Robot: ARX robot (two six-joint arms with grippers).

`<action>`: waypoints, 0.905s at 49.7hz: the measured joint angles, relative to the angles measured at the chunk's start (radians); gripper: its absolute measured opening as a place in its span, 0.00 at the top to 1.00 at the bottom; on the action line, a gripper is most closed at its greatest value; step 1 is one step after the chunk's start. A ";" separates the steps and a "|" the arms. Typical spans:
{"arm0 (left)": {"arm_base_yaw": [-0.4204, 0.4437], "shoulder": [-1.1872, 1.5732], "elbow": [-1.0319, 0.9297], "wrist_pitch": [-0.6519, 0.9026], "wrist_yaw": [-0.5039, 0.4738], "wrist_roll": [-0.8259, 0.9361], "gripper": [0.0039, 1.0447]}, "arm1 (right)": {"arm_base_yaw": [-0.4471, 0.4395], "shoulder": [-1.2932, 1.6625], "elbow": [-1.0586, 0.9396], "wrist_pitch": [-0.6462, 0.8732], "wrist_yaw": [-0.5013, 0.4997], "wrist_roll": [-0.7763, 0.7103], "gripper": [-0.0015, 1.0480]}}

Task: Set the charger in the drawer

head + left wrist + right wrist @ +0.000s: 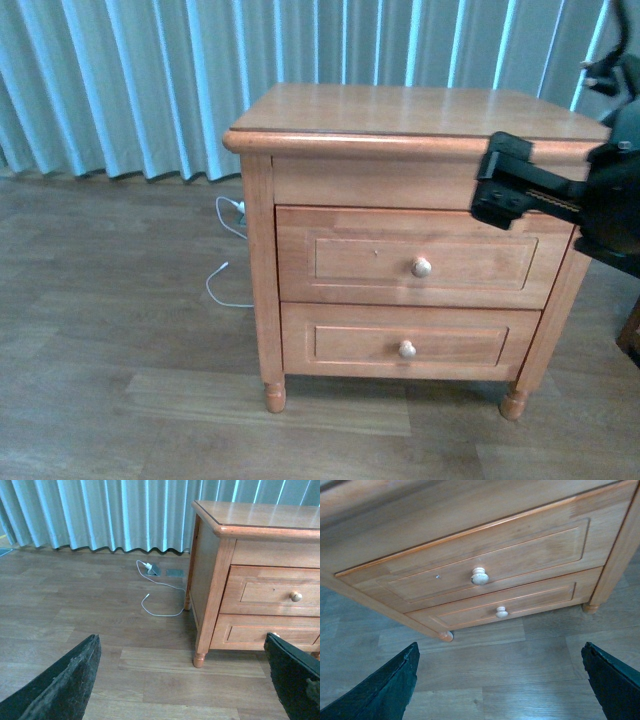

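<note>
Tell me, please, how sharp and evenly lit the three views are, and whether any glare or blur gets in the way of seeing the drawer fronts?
Front view: soft overall, bluish light off the curtain, mild sheen on the nightstand top, right arm dark and blurred. Left wrist view: the clearest, even light, upper drawer crisp. Right wrist view: nightstand top edge blurred close to the lens, knob readable, bluish glare on the floor.

Nightstand [400,110] light wood, top smooth with soft sheen. Drawer [420,258] same wood, recessed panel, pale round wooden knob [421,267]. Floor [110,330] grey-brown wood-look planks, matt. Curtain [120,80] pale blue pleated cloth. Gripper fingers [380,690] black, rough matt.
</note>
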 joint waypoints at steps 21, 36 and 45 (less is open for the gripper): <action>0.000 0.000 0.000 0.000 0.000 0.000 0.05 | -0.119 -0.756 -0.354 -0.217 -0.105 -0.158 0.08; 0.000 0.000 0.000 0.000 0.000 0.000 0.05 | -0.296 -1.195 -0.469 -0.439 -0.219 -0.195 0.08; 0.000 0.000 0.000 0.000 0.000 0.000 0.05 | -0.321 -1.214 -0.475 -0.441 -0.219 -0.190 0.08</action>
